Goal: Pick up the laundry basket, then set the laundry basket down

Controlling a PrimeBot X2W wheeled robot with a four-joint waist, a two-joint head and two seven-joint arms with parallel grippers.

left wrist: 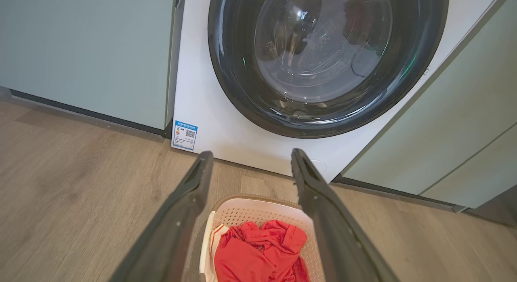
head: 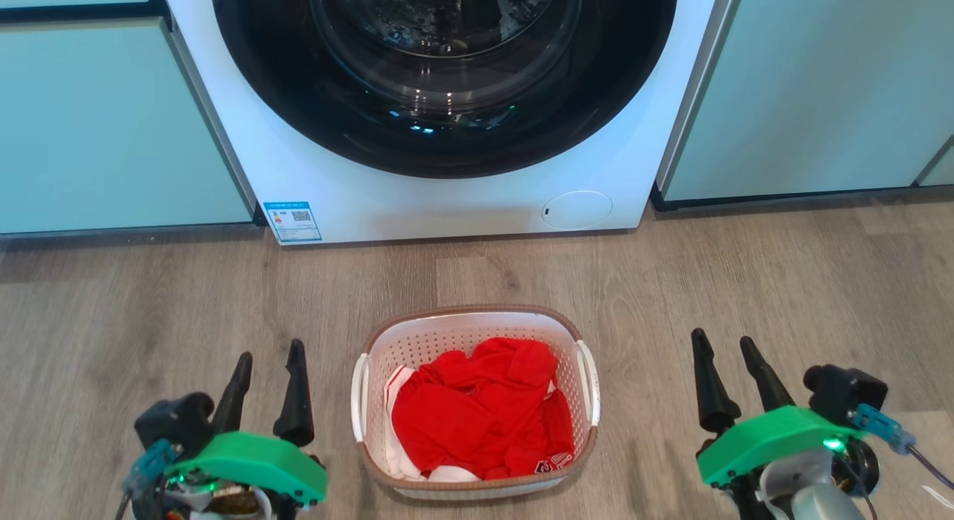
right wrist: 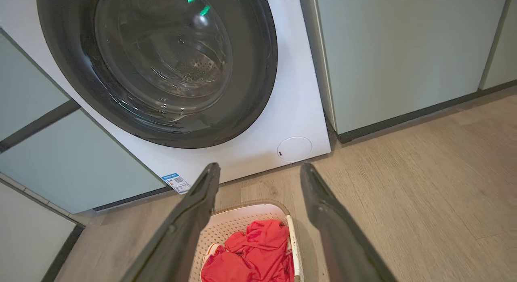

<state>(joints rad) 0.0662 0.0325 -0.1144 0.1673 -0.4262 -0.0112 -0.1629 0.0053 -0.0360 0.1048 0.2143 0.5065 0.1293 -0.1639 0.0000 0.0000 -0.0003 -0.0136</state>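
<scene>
Both sets of fingers [head: 296, 393] are apart, left gripper [head: 270, 350] and right gripper [head: 722, 337] either side of the basket [head: 462, 337]. Grab both handles [head: 590, 393] together and lift level.

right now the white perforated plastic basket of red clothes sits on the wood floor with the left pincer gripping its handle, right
No: the head view shows the left pincer open and clear of the white perforated plastic basket, which sits on the wood floor with red clothes.

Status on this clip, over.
Left pincer open, empty. Right pincer open, empty. Laundry basket on floor between them, untouched. Washing machine behind, not blocking.
</scene>
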